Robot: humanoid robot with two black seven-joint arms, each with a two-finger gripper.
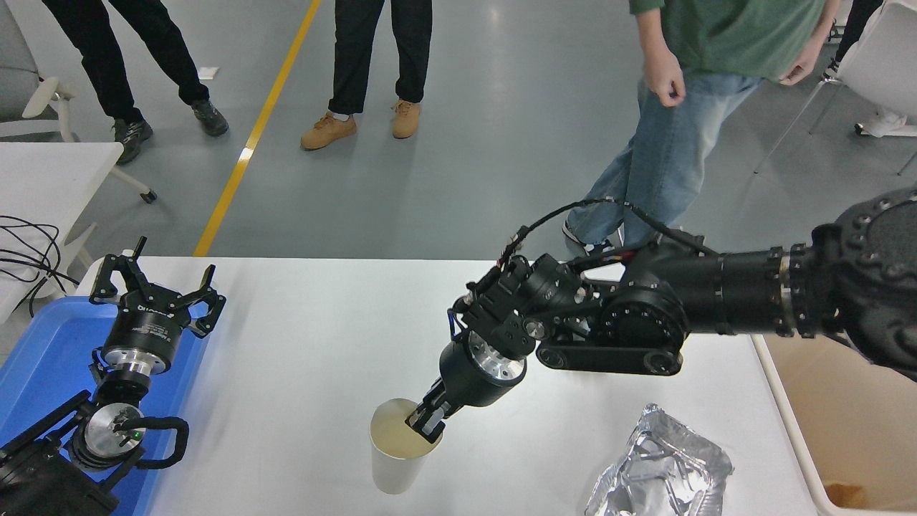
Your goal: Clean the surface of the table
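Table surface: the table surface (308, 358) spreads white and bare under and all around the right gripper, with litter still on it, so I'd say the cleaning is partway at best.
Right gripper: the right gripper (427, 419) points down into the mouth of a paper cup (397, 451), fingers pinched over the cup's rim, one inside and one outside as far as I can see; it looks clamped on the rim.
Why that hold: my guess is that a rim pinch lets it lift the cup upright without crushing the wall.
Cup: held up off the table by the right gripper; inside looks tan, and I can't tell whether it holds liquid.
Foil: a crumpled foil wrapper (663, 466) lies out to the gripper's right, well apart from the cup, untouched.
Bin: a beige bin (845, 430) sits past the foil at the table's right end, likely where the rubbish goes.
Left gripper: the left gripper (154, 294) is parked far off to the left, fingers spread wide, over a blue tray (43, 365).
Room: grey floor with a yellow line (251, 143) beyond the gripper; people (688, 107) stand at the far side, and a smaller white table (43, 179) with black cables is at far left.
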